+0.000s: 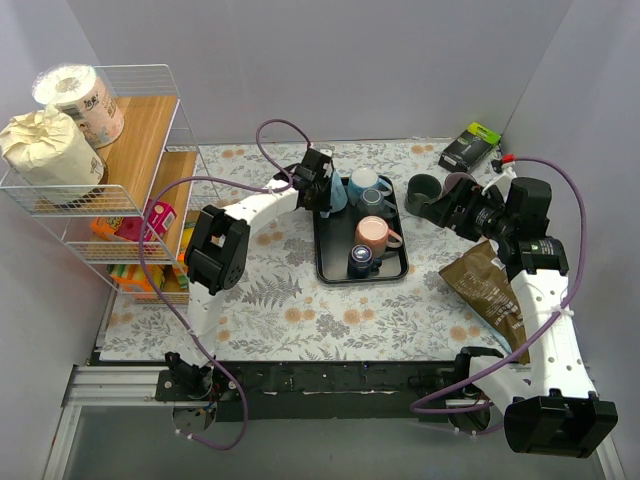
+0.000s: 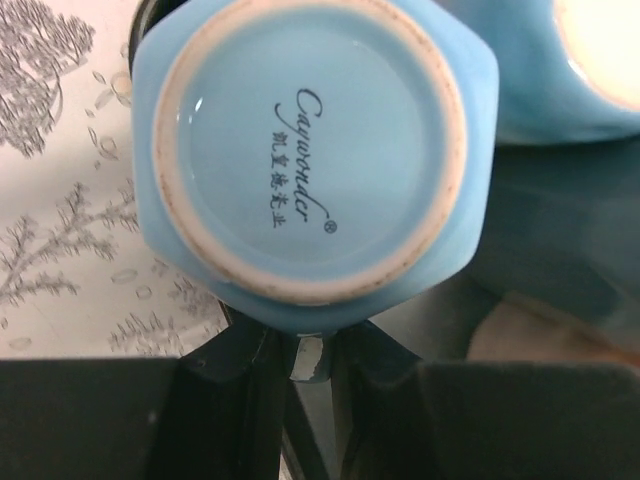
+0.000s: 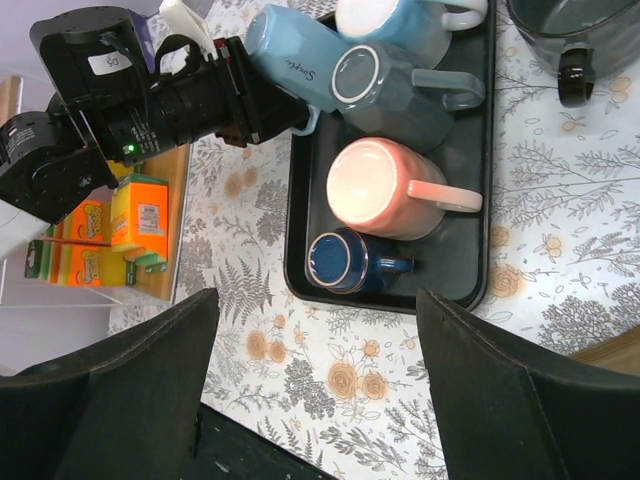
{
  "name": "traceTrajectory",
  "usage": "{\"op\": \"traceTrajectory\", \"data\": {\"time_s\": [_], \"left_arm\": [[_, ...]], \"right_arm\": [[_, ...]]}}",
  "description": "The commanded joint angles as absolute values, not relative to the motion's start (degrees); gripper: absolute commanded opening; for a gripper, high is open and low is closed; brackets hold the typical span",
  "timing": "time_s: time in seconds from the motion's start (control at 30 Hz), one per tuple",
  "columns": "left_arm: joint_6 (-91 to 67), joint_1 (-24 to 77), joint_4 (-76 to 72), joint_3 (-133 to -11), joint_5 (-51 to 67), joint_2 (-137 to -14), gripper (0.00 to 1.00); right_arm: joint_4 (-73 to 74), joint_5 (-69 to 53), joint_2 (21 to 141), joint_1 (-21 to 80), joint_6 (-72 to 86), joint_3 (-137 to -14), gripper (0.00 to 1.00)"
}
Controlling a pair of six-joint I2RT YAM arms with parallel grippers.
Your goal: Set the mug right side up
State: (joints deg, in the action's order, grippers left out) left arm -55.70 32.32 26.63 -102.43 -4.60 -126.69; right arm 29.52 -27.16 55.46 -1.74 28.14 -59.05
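1. The left tool is clamped on the handle of the light blue mug.
2. That mug is at the far left corner of the black tray. It is tipped over on its side, with its printed base facing the left wrist. Whether it touches the tray cannot be told.
3. Just beside it on the tray lies a grey-blue mug. A pink mug sits near the middle, and a small dark blue mug is at the near edge.
4. The right tool hangs above the counter to the right of the tray. Its fingers are spread wide apart and hold nothing.
5. A dark green mug stands on the counter, to the right of the tray's far right corner.
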Motion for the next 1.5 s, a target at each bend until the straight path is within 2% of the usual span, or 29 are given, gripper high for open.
{"op": "traceTrajectory", "data": {"time_s": [0.0, 0.13, 0.3, 0.57, 0.73, 0.97, 1.23, 1.47], "left_arm": [[-60.8, 31.8, 24.0, -101.3, 2.6, -112.9, 0.0], [-65.2, 31.8, 22.3, -98.7, 8.2, -107.4, 0.0], [-69.8, 31.9, 18.5, -94.8, 14.7, -99.2, 0.0], [-81.6, 32.0, 0.4, -82.6, 30.8, -87.8, 0.0], [-87.5, 32.2, -11.8, -78.1, 35.2, -81.6, 0.0], [-91.6, 32.6, -17.0, -76.1, 37.6, -77.8, 0.0], [-91.8, 32.7, -19.8, -73.8, 38.3, -75.5, 0.0], [-92.6, 32.8, -22.1, -72.3, 39.0, -74.9, 0.0]], "right_arm": [[23.6, -32.3, 54.8, -1.1, 29.9, -58.0, 0.88], [18.9, -35.0, 54.3, -0.1, 32.2, -56.3, 0.91], [11.6, -36.2, 54.8, 6.8, 34.7, -55.6, 0.93], [0.2, -31.9, 59.2, 20.7, 38.8, -57.8, 0.91], [-10.5, -29.5, 61.0, 24.2, 44.1, -57.1, 0.89], [-17.9, -27.8, 64.5, 27.3, 47.3, -59.3, 0.86], [-29.6, -25.7, 64.9, 28.6, 54.8, -56.2, 0.75], [-32.8, -23.9, 65.2, 29.6, 57.4, -55.1, 0.58]]}}
